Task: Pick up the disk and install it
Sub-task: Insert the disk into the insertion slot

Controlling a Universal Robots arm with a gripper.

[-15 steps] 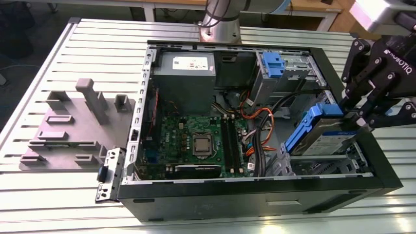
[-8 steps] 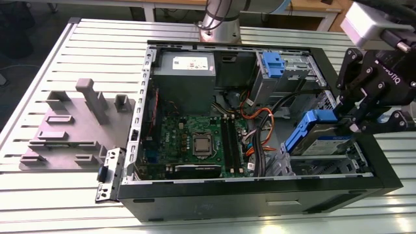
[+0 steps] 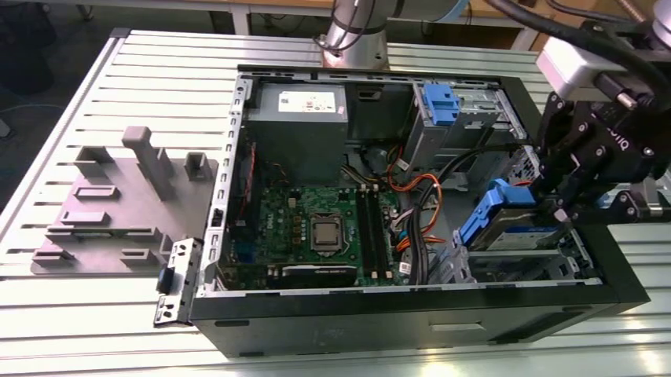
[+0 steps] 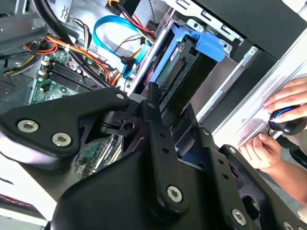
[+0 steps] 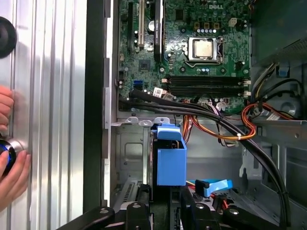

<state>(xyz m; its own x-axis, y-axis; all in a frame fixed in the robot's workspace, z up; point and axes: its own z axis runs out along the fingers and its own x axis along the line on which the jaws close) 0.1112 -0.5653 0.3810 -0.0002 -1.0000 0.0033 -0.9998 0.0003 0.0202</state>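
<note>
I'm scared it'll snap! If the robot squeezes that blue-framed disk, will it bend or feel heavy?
Probably stiff: the disk has a silver metal body, so it should not flop in the gripper. Likely heavy for its size. Its blue plastic carrier looks smooth, so it might slip.

The silver-grey robot arm (image 3: 354, 31) stands on its base at the far side, and its grey wrist (image 3: 587, 67) hangs at the exterior view's right. Its black metal two-finger gripper (image 3: 552, 206) points down, fingers (image 5: 139, 216) clamped on the blue-framed silver disk (image 3: 511, 224).
</note>
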